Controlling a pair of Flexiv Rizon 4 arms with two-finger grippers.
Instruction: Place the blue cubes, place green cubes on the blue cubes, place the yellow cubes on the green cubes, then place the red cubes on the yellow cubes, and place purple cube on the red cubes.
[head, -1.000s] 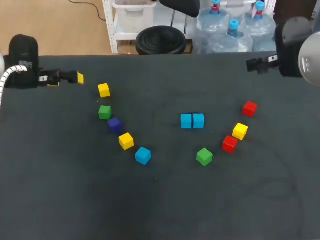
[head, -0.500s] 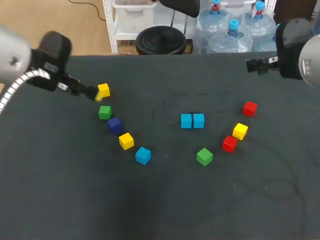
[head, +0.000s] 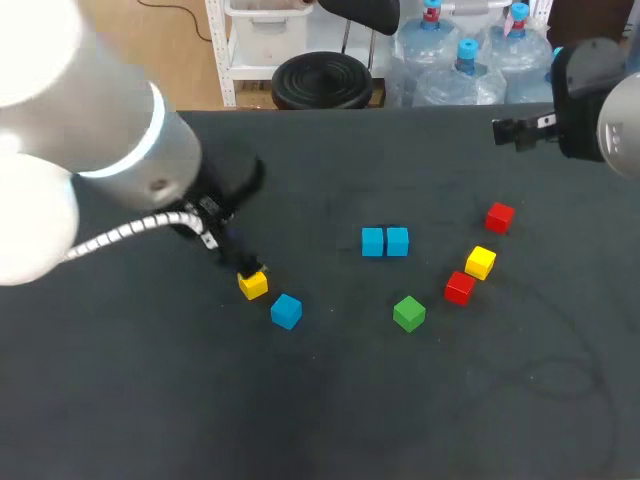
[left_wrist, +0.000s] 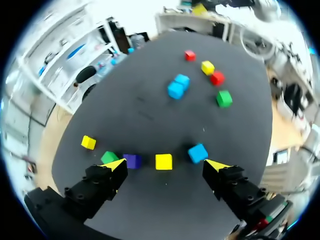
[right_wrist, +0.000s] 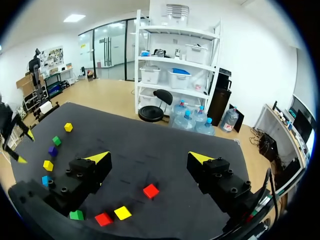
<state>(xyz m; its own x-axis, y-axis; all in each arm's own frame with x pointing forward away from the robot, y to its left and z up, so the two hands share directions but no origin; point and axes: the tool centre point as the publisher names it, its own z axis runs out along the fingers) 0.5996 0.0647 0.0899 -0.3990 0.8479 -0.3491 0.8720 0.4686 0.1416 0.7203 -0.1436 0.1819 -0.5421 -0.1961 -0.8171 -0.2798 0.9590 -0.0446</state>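
Left arm slanted down over the desk (head: 320, 400), left tool (left_wrist: 165, 164) spread wide above a flat-sitting yellow cube (left_wrist: 163, 161), right tool (right_wrist: 149, 157) likewise parted, near the far right corner

head: above-behind, facing down; left wrist: close over table (left_wrist: 145, 115); right wrist: farther off; table shared

Bulky white-grey shell ringed in pale blue, the left arm (head: 110, 150) carries a white ribbed cable (head: 130, 232); the right arm (head: 600, 95) shows grey and black. Black, screw-studded fingers (left_wrist: 97, 185) end in yellow tips.
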